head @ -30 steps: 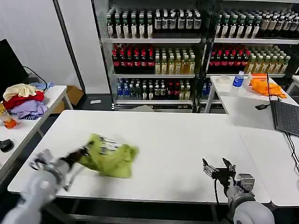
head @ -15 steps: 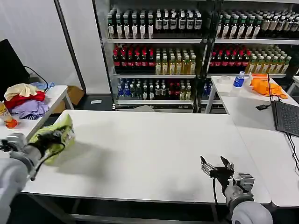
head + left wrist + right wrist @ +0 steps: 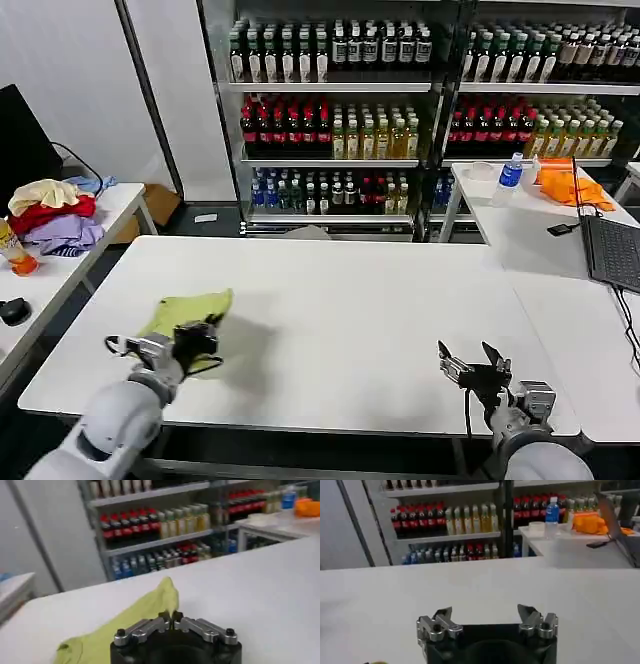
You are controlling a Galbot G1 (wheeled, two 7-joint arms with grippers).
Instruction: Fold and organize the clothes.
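Observation:
The clothes here are a lime T-shirt (image 3: 188, 306), held in my left gripper and trailing over the white table (image 3: 340, 300) near its front left. My left gripper (image 3: 204, 336) sits at the shirt's near edge, well above the table. In the left wrist view its fingertips are pressed together at the gripper (image 3: 172, 616), with the lime T-shirt (image 3: 131, 615) pinched there and stretching away. My right gripper (image 3: 474, 366) hovers open over the table's front right with nothing in it. The right wrist view shows the gripper (image 3: 487, 614) with jaws wide apart above bare tabletop.
A side table on the left holds a cream, red and lavender clothes pile (image 3: 50, 214) and a small black object (image 3: 12, 311). At the right are a laptop (image 3: 612, 250) and an orange cloth (image 3: 566, 185). Drink shelves (image 3: 340, 110) stand behind.
My left arm swung the shirt from the table's front left up and out toward the far left, and is now swinging it back to the right in the air. The right gripper barely moved.

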